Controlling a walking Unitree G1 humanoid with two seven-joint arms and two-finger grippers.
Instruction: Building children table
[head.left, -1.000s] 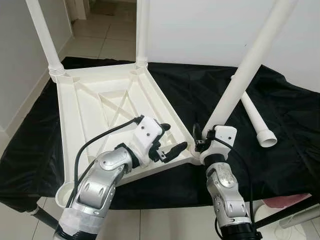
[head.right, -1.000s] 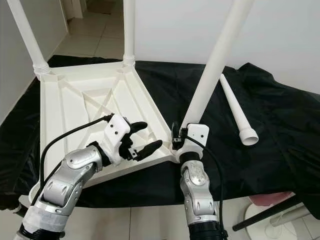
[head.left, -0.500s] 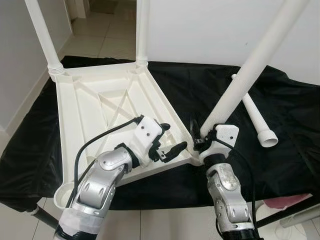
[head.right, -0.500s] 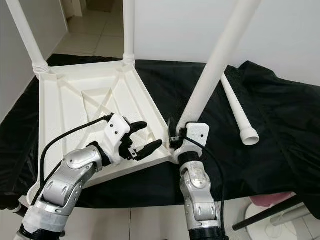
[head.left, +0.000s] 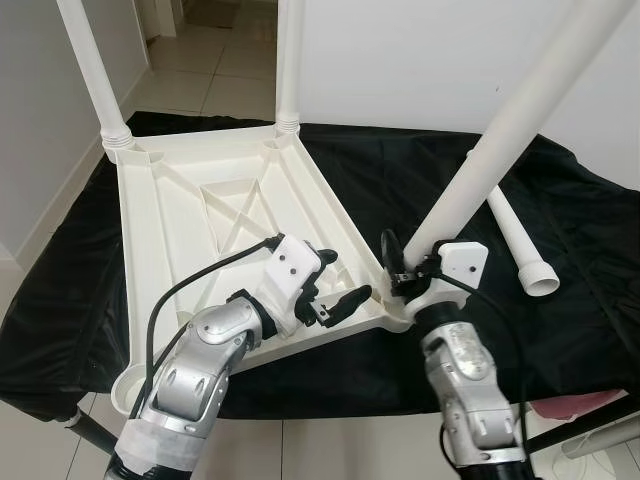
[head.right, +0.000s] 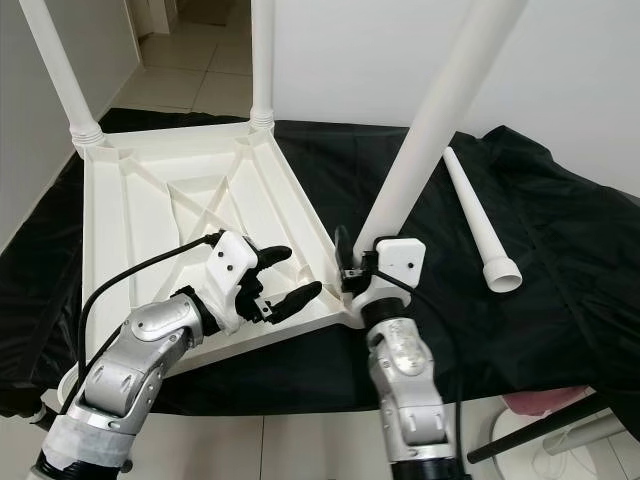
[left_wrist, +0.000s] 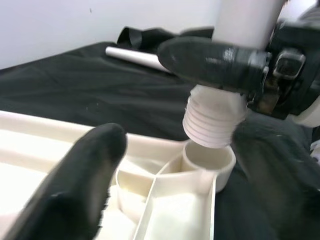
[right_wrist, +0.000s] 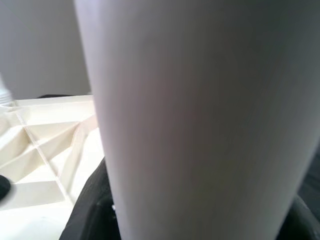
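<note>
- The right gripper (head.left: 400, 272) clenches a white leg (head.left: 500, 140) near its threaded end, which hangs tilted just above the corner socket (left_wrist: 208, 161).
- The left gripper (head.left: 335, 285) is spread, fingers released, resting at the rim of the upturned tabletop (head.left: 160, 240) beside that socket.
- Two legs (head.left: 95, 75) stand in the far corners.
- A spare leg (head.left: 520, 245) lies on the black cloth (head.left: 400, 180).

Left arm bent, reaching forward and inward; left hand (head.left: 335, 281) fingers spread apart, holding nothing. Right arm raised upright from below, wrist tilted; right hand (head.left: 408, 273) fingers clamped around a white leg (head.left: 500, 140).
</note>
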